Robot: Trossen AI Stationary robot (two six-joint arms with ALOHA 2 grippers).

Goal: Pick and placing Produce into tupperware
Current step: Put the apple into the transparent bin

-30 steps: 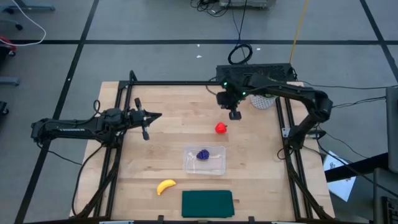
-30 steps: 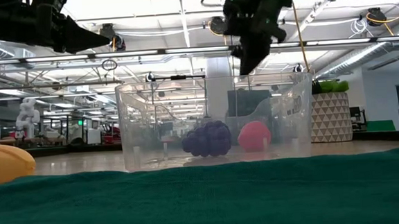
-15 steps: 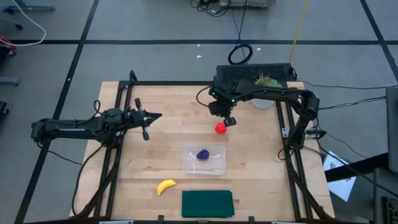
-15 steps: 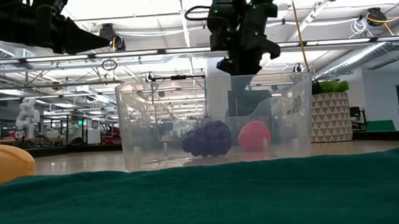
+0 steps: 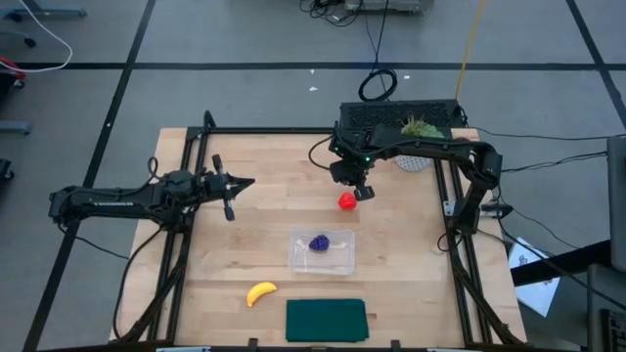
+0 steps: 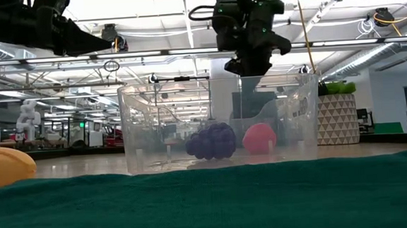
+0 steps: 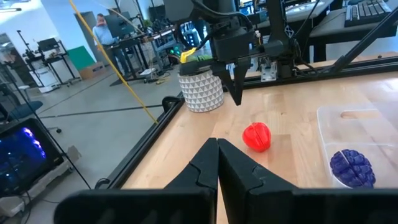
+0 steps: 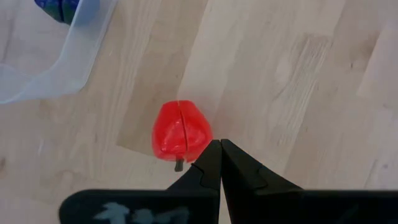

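Observation:
The red strawberry (image 5: 346,201) lies on the bare wood on the far side of the clear tupperware (image 5: 321,251), which has the purple grape cluster (image 5: 319,242) resting on its floor. The yellow banana (image 5: 260,292) lies on the table near the tupperware's near left corner. My right gripper (image 5: 360,189) hangs shut above the strawberry, a little to its far right. In the right wrist view its tips (image 8: 219,144) show beside the strawberry (image 8: 180,134), and in the low view the gripper (image 6: 249,70) stands well above it (image 6: 259,137). My left gripper (image 5: 245,183) waits shut, raised over the table's left side.
A flat dark green cloth (image 5: 326,320) lies at the near edge, near side of the tupperware. A green plant in a white patterned pot (image 5: 416,156) stands at the far right corner, right of my right gripper. Black frame rails run along the table's left, right and far edges.
My right gripper has moved a little toward the table's left and near edge, closer to the strawberry, and has turned about its wrist. In the last half second it has barely moved. The fruit and the tupperware have stayed where they were.

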